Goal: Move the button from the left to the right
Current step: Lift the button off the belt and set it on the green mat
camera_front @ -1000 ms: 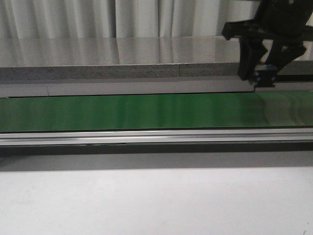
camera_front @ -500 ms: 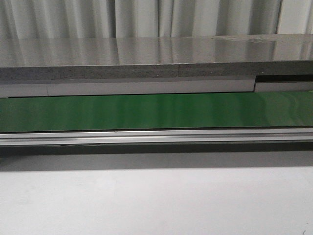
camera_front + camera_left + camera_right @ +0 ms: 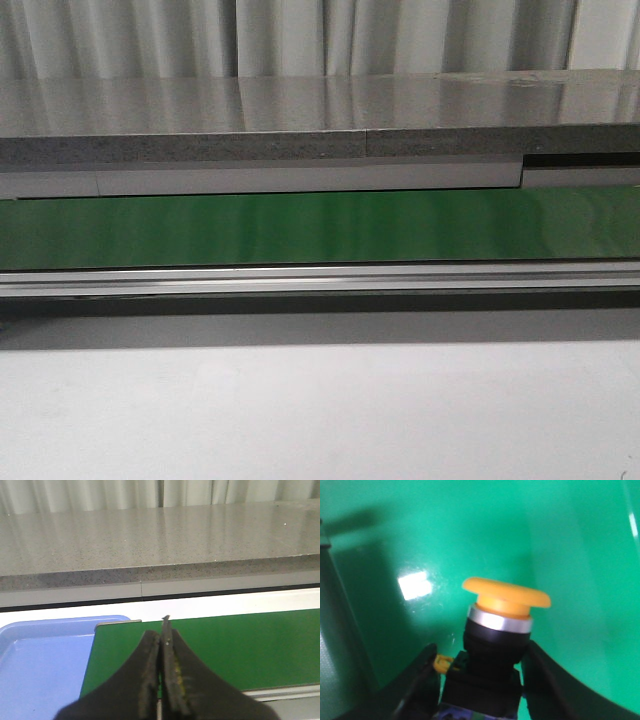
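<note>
The button (image 3: 506, 597) has a round yellow-orange cap, a silver ring and a black boxy body. It shows only in the right wrist view. My right gripper (image 3: 480, 680) is shut on its black body, one finger on each side, and holds it in front of a glossy green surface (image 3: 445, 540). My left gripper (image 3: 162, 635) is shut and empty, held up in front of the left end of the green conveyor belt (image 3: 240, 645). Neither gripper shows in the front view.
A blue tray (image 3: 40, 665) lies beside the belt's left end. The green belt (image 3: 320, 228) runs across the front view with an aluminium rail (image 3: 320, 280) in front. A grey stone counter (image 3: 300, 110) runs behind it, and a white table surface (image 3: 320, 410) lies nearer.
Earlier my right gripper was at the upper right of the front view. It has since left that view. Nothing else differs.
</note>
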